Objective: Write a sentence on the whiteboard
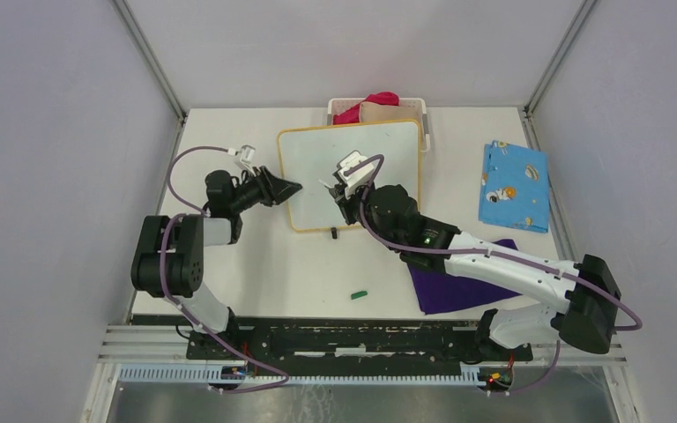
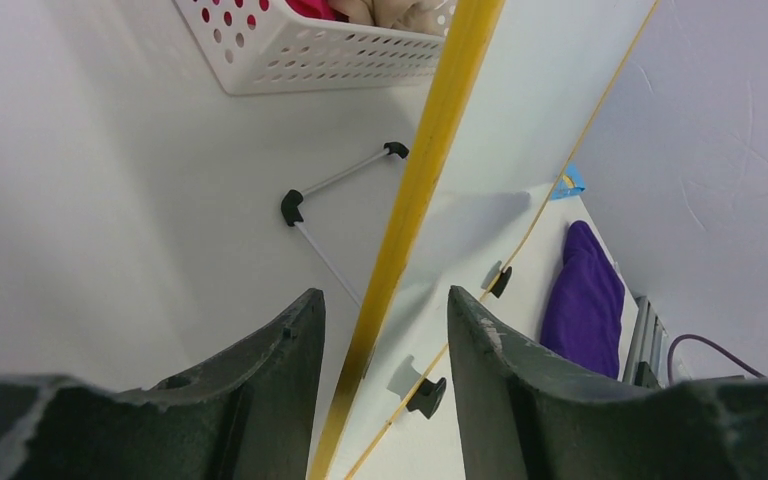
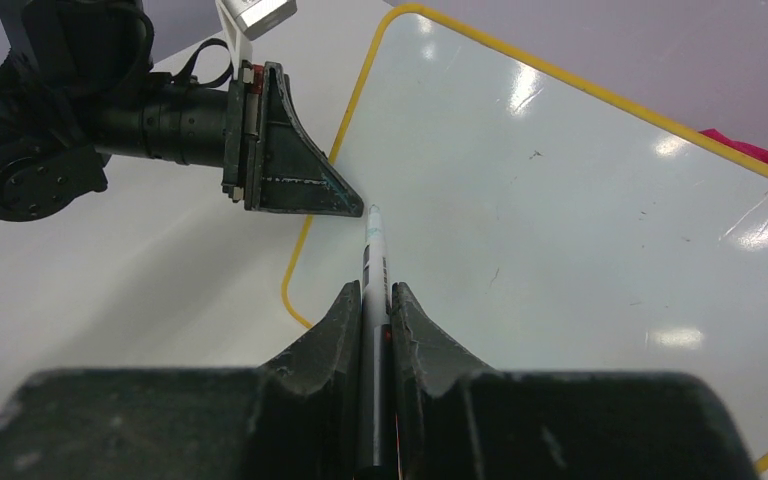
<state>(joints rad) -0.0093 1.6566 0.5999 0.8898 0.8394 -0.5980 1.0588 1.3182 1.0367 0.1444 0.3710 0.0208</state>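
Steadying the whiteboard (image 1: 317, 167) comes first: it's blank, propped at the surface's (image 1: 317, 273) far centre, before the basket (image 1: 410, 102). Left hand (image 1: 296, 188) straddles its left frame edge, jaws apart, not clamped. Right hand (image 3: 375, 292) grips the marker (image 3: 372, 240), tip over the board. Clamp firmly, then write lightly.

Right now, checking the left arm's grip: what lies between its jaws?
The yellow-framed edge of the whiteboard runs between the jaws of the left gripper, which stand apart either side; the left wrist view shows it.
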